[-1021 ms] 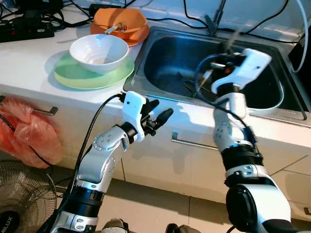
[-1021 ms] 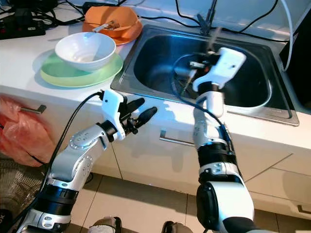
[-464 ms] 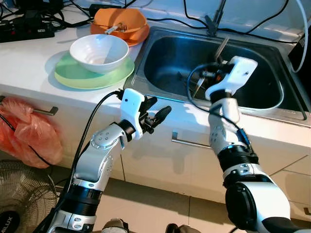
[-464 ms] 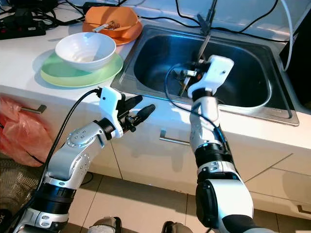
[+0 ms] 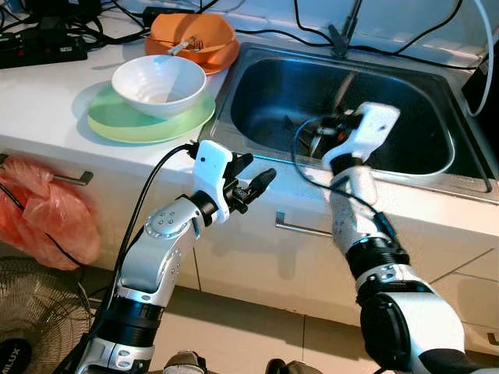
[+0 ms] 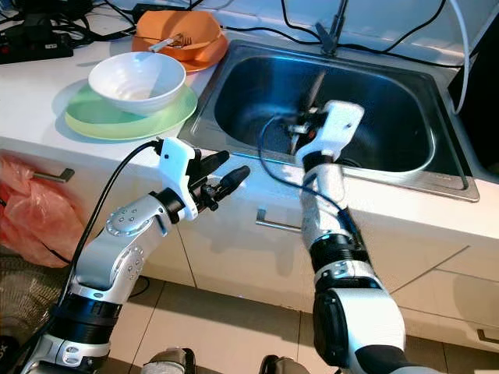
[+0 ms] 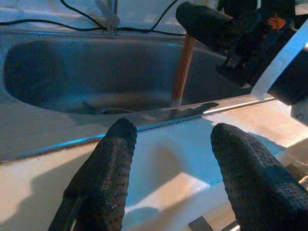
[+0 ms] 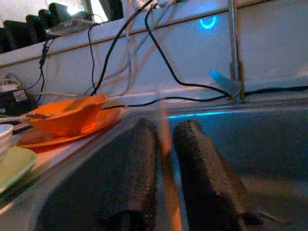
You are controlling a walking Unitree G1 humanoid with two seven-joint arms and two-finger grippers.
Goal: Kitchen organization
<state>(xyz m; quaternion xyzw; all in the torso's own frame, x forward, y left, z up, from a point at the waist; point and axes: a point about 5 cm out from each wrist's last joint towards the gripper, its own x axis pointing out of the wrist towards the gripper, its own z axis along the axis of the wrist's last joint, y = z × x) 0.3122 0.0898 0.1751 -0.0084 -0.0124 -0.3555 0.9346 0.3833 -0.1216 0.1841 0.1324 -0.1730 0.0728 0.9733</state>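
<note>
Chopsticks (image 8: 166, 159), a thin brownish pair blurred in the right wrist view, stood clamped between the two black fingers (image 8: 199, 168) of the right hand (image 5: 331, 132), rising upright out of it over the steel sink (image 5: 257, 86). Compared with a second earlier, that hand had come lower and nearer the front rim of the sink, and the sticks no longer reached up as far as the tap (image 5: 343, 35) behind them; the left arm had scarcely shifted. The left hand (image 5: 253, 181) hung just in front of the white worktop (image 5: 47, 101), about level with its edge and to the left of the right hand, its fingers (image 7: 108, 168) spread apart with nothing between them. From its wrist view the sticks (image 7: 180, 72) showed beyond the sink rim, gripped from the side by the other hand. Dark utensils (image 5: 300, 132) lay on the sink floor just beside the right hand. Farther along the worktop, well apart from both hands, a white bowl (image 5: 158, 82) sat on a green plate (image 5: 117, 121), and behind it an orange bowl (image 5: 195, 35) held cutlery. Black cables (image 5: 405, 43) trailed along the wall behind the sink. Below the worktop were pale cabinet doors with a metal handle (image 5: 300, 227), a red plastic bag (image 5: 39, 210) hanging from another handle, and a fan (image 5: 31, 319) on the tiled floor.
</note>
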